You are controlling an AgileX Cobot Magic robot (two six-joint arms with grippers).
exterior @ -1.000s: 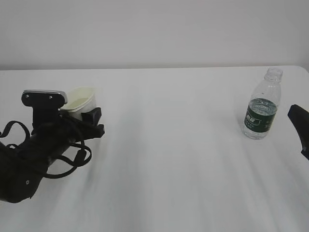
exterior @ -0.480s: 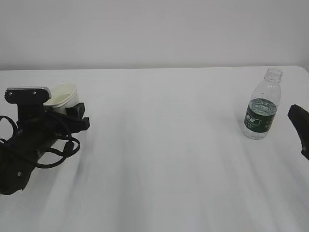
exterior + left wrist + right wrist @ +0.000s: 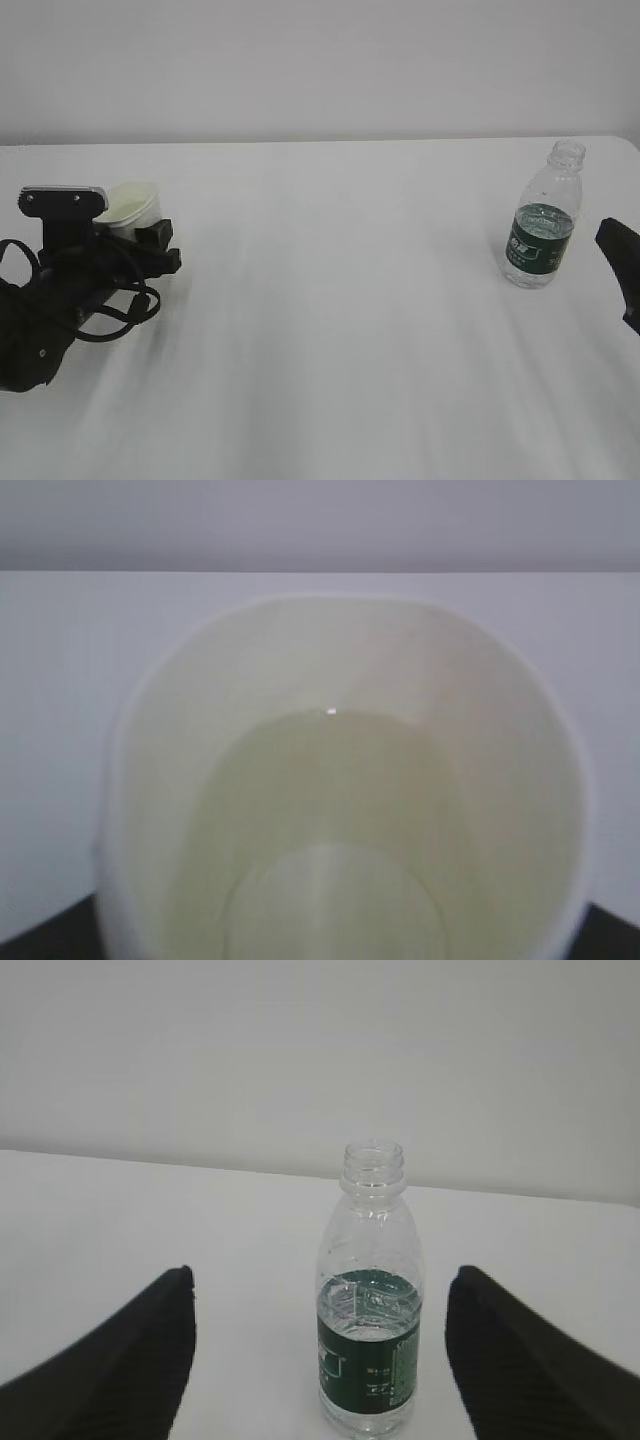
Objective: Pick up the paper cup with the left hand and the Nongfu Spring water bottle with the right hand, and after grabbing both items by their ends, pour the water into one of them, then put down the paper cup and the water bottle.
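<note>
White table [image 3: 350, 300]: the bottle [image 3: 368, 1300] stood upright, centred ahead of the open, empty right tool [image 3: 320, 1360]; the left tool [image 3: 150, 245] gripped the cup [image 3: 130, 208].

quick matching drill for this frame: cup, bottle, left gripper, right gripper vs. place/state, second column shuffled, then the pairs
Things:
1. paper cup
2. water bottle
3. left gripper
4. right gripper

States:
A. jaws open, spread either side of the bottle, not touching it
B. stands upright at the right of the table, uncapped, green label
C. at the far left, closed around the cup
D. held at the left, pale cream inside, liquid at the bottom

Pairs: 1-D, 2-B, 3-C, 4-A
</note>
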